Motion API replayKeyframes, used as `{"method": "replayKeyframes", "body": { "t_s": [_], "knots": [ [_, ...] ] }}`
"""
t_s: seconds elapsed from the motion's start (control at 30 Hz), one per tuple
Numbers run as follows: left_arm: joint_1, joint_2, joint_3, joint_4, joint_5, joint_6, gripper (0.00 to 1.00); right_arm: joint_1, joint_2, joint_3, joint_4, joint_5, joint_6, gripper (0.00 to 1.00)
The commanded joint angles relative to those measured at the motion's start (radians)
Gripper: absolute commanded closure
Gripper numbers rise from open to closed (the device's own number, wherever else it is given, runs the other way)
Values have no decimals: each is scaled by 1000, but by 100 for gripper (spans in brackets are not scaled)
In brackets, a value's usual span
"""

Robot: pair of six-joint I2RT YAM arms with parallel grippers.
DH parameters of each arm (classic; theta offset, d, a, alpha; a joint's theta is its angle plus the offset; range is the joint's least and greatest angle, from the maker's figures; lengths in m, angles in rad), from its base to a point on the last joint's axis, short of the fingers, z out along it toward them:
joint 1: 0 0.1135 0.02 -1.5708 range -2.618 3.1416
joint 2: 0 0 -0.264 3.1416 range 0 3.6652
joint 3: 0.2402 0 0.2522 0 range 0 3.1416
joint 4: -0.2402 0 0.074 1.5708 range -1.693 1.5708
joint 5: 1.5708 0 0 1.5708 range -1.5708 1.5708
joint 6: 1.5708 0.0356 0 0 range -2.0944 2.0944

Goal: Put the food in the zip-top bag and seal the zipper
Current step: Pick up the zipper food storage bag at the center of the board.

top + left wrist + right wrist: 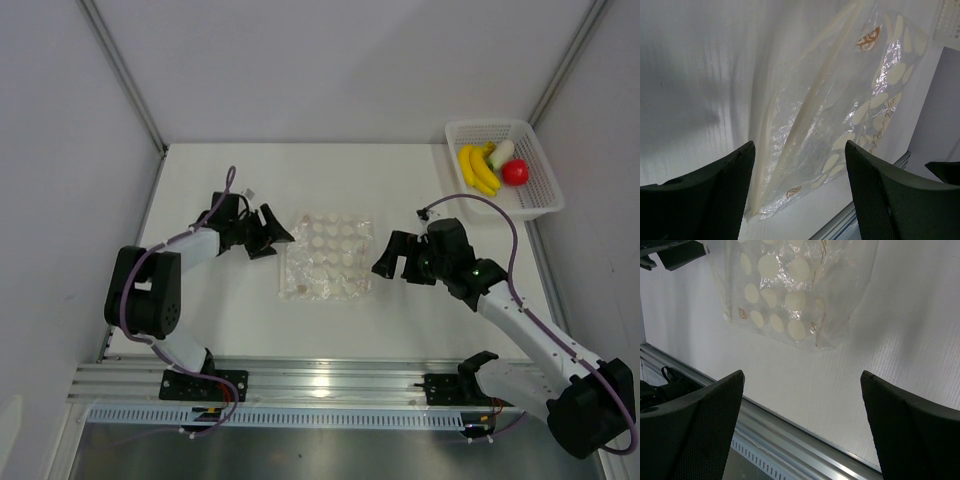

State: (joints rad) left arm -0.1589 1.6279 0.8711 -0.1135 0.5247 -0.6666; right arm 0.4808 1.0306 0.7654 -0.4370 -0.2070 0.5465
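**A:** How do the fingers of the left gripper (276,236) stand?

**B:** The two dark fingers (720,195) are apart and they grasp nothing. Past their tips, on the table (230,300), lies the zip-top bag (325,257).

**A:** And the right gripper (386,256)?

**B:** Its fingers (695,425) are spread wide too, with only bare table between them. The bag lies a little beyond their tips.

**A:** So the bag is between the two grippers?

**B:** Yes. It lies flat, clear and crinkled, with pale round marks. The left gripper is just beside its left edge and the right gripper is near its right edge.

**A:** Do you see the zipper (812,90)?

**B:** A pale strip runs along the edge nearest the left gripper. I cannot tell if it is pressed closed.

**A:** Where is the food?

**B:** In the white basket (545,185) at the far right corner, well apart from the bag. The banana bunch (478,170), the red fruit (515,172) and the radish (501,153) lie together inside.
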Motion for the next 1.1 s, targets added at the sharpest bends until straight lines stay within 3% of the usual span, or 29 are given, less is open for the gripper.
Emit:
{"method": "replayKeyframes", "body": {
  "t_s": [0.0, 0.3, 0.47, 0.57, 0.6, 0.67, 0.77, 0.97, 1.03, 1.07],
  "knots": [
    [-4, 44, 55, 61, 29, -21, 25, 4, -27, 28, -2, 31, -10, 1],
    [-8, 122, 39, 324, 207, -91, 30, 4, -20, 25, 1, 38, -13, 1],
    [-21, 139, 25, 412, 258, -123, 41, 4, -9, 25, 9, 34, -8, 1],
    [-45, 167, 54, 396, 288, -111, 55, 4, -4, 25, 15, 31, -2, 0],
    [-51, 171, 58, 388, 291, -104, 66, 5, -1, 25, 20, 28, 1, 1],
    [-73, 181, 68, 380, 290, -100, 73, 7, 2, 26, 23, 27, 3, 1],
    [-100, 187, 81, 376, 301, -106, 99, 8, 6, 26, 24, 31, 6, 1],
    [-194, 110, 101, 279, 213, -120, 99, 71, 19, 35, 21, 80, 1, 0],
    [-231, 43, 117, 170, 141, -128, 99, 110, 23, 54, 17, 113, 3, 0],
    [-273, 20, 126, 114, 36, -129, 99, 128, 31, 63, 9, 162, 6, 1]
  ]
}}
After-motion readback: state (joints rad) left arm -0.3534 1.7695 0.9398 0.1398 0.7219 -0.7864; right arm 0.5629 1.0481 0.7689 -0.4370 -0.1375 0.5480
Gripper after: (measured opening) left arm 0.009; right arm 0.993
